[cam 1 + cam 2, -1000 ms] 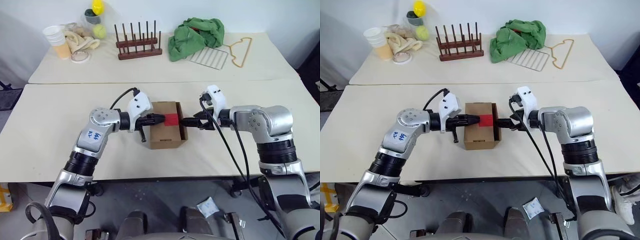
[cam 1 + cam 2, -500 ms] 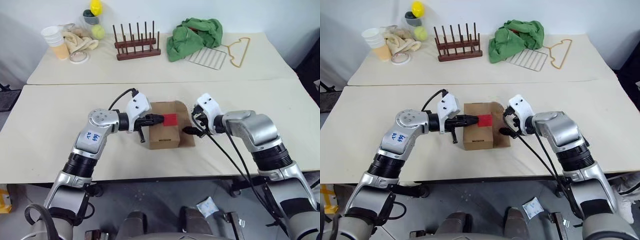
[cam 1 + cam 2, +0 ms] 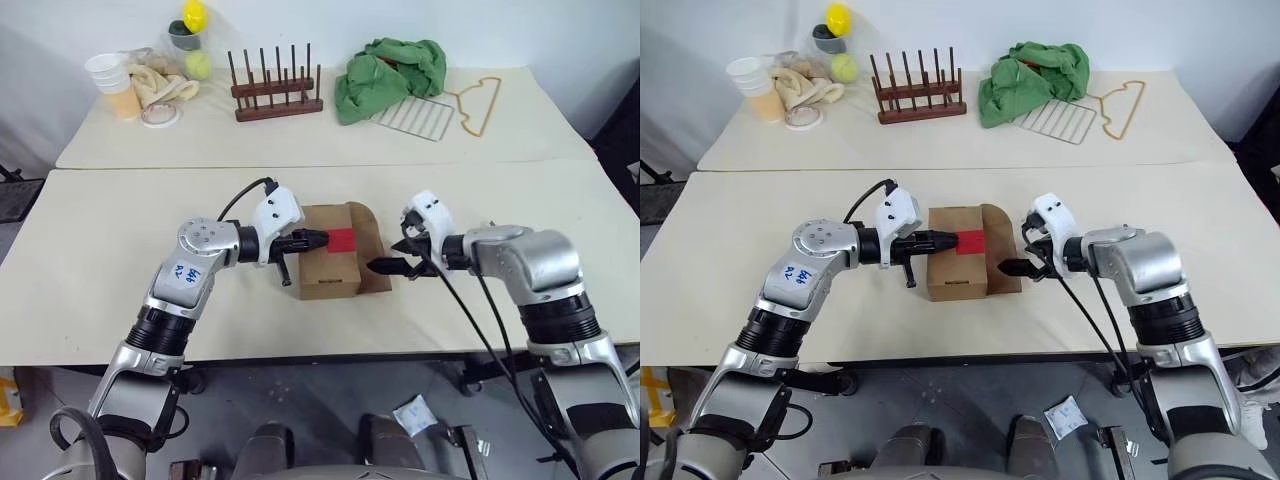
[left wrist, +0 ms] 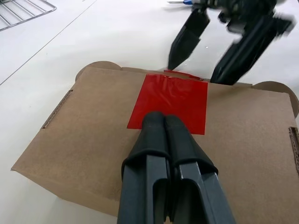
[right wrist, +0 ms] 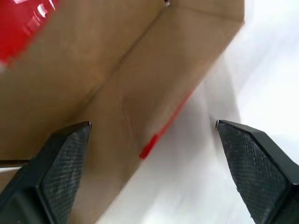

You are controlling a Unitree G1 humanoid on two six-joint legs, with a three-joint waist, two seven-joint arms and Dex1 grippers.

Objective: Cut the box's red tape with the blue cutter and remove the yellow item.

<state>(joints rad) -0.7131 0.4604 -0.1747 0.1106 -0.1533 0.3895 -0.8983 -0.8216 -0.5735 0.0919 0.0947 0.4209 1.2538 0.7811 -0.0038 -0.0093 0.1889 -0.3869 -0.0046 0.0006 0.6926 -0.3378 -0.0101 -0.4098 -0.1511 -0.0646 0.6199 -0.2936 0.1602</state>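
I see two cream-topped tables (image 3: 100,270) pushed together, a seam running between them; the far table (image 3: 300,135) stands against a plain white wall (image 3: 300,25). Along its far edge sit stacked cups (image 3: 112,80), a wooden peg rack (image 3: 275,85), a green cloth (image 3: 392,65), a wire grid (image 3: 420,112) and a yellow hanger (image 3: 475,100). Grey floor (image 3: 330,385) shows under the near edge, with a crumpled white wrapper (image 3: 412,415) lying on it.

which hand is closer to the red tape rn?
Left. The left hand, shut, rests its tips on the red tape. The right hand, open, sits off the box by its side flap.
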